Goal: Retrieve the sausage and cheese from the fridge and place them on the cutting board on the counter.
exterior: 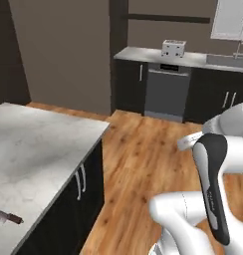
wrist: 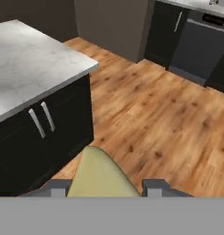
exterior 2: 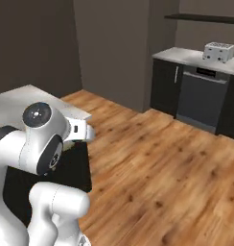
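The pincer (wrist: 104,189) has its two fingers closed on the cheese (wrist: 101,176), a yellow-green wedge that sits between them and points away from the hand. So the cheese is up in the air, above the wooden floor (wrist: 169,119), just beside the marbled tabletop (wrist: 26,69).

The step now looks like carrying the cheese over to the cutting board. To do it well, the robot should keep its squeeze steady so the wedge does not slip out. It should lift the cheese high enough to pass over the tabletop's edge, then go slowly and set it down flat. No board can be seen from here, so the robot has to find it first.

At the near edge of the tabletop lies a thin dark reddish thing (exterior: 6,217), partly cut off by the picture's edge. I cannot tell what it is.

The tabletop is white-grey with black cupboard doors (wrist: 45,133) and silver handles below. Across the room stand a dishwasher (exterior: 167,92) and a toaster (exterior: 173,48) on another worktop.
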Controlling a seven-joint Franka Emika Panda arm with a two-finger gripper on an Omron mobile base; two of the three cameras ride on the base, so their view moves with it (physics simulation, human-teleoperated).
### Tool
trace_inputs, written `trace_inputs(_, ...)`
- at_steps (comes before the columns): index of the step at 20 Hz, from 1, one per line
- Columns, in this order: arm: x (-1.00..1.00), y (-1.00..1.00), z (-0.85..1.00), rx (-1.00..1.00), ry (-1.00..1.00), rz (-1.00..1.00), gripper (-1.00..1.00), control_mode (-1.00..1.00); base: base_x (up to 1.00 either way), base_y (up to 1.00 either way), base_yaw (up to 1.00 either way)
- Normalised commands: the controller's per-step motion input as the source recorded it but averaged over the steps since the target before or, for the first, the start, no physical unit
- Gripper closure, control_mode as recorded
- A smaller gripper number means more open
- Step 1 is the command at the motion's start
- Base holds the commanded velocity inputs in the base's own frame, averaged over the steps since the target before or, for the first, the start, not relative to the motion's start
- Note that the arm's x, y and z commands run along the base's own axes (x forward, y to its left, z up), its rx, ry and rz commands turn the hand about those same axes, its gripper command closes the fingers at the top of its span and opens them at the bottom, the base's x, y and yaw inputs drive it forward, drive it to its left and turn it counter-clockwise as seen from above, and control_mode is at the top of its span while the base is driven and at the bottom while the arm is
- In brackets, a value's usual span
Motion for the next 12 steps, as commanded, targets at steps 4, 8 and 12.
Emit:
trace_inputs(4,0.0,0.0,0.0,0.0,0.0,0.0,1.0,1.0,0.0,-0.01,0.96)
trace_inputs(8,0.0,0.0,0.0,0.0,0.0,0.0,1.0,1.0,0.01,0.0,0.92)
trace_inputs(12,0.0,0.0,0.0,0.0,0.0,0.0,1.0,1.0,0.11,0.0,0.85)
